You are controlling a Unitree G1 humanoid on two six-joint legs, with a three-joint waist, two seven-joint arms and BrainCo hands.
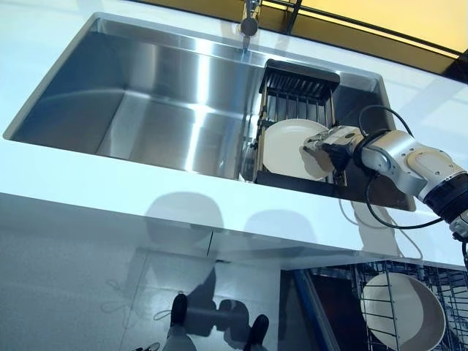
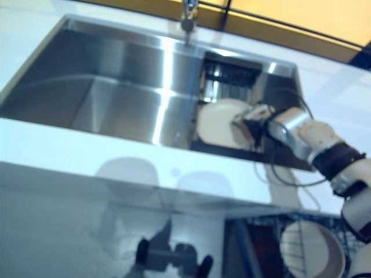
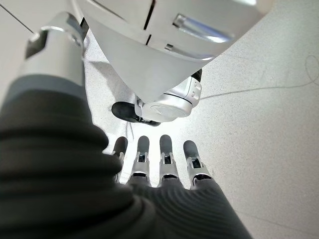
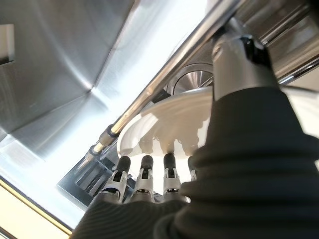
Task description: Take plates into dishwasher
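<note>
The right hand (image 1: 330, 143) is reaching into the steel sink (image 1: 146, 95) and resting against a white plate (image 1: 289, 148) that is lying flat in a black dish rack (image 1: 296, 91) at the sink's right end. In the right wrist view the fingers (image 4: 144, 169) are lying fairly straight along the plate's face, with the thumb (image 4: 239, 55) set apart near the plate's rim; whether the thumb is actually pinching the rim cannot be told. The plate is lying on the rack's bottom wires, just below the faucet (image 1: 250, 22) at the back edge of the sink.

A white table (image 1: 110, 183) is running along the front of the sink. Below it, at the lower right, a wire dishwasher rack (image 1: 380, 292) is showing, and 1 white bowl (image 1: 402, 311) is already inside it, tilted between the wires.

The left hand (image 3: 159, 169) is hanging well away from the sink, seen only in its own wrist view, its fingers straight and relaxed, pointing down at a pale speckled floor (image 3: 264, 114) and holding nothing.
</note>
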